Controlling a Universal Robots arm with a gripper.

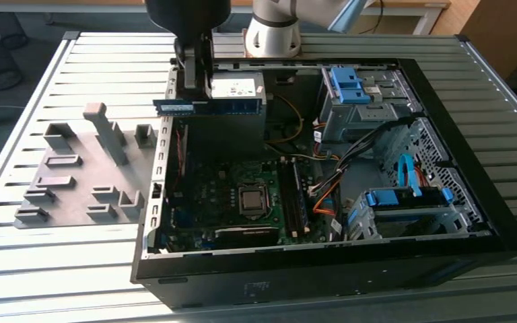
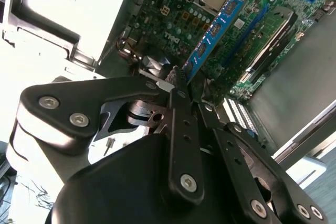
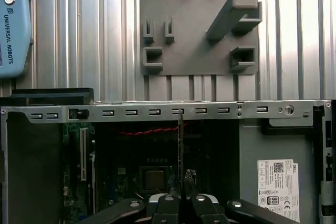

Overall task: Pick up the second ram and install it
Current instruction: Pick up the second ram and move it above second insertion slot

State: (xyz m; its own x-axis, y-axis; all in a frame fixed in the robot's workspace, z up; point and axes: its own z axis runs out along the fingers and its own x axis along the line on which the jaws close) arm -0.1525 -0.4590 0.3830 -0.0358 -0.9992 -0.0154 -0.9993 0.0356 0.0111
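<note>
right now the gripper is hanging over the far corner of the open computer case, on the exterior view's left, and its fingers are pinching tight on the second ram. the blue-green strip is lying level and lengthwise above the case opening, with most of it sticking out from the gripper toward the exterior view's right, just in front of the labelled power supply. it is hanging clear of the board below and touching nothing else. in the second wrist view the second ram is reaching away from the fingertips with its chips facing the camera. in the first wrist view it is showing edge-on as a thin line rising from the gripper.

below, the case is holding the green motherboard, with the processor socket near its middle and the memory slots just to that socket's right. in the second wrist view a green expansion card is sitting in an expansion slot. drive cages with blue brackets are filling the case's right side, and orange and blue cables are running between them and the board.

beside the case on the left, a grey holder plate with upright grey blocks is lying on the ribbed metal table.
</note>
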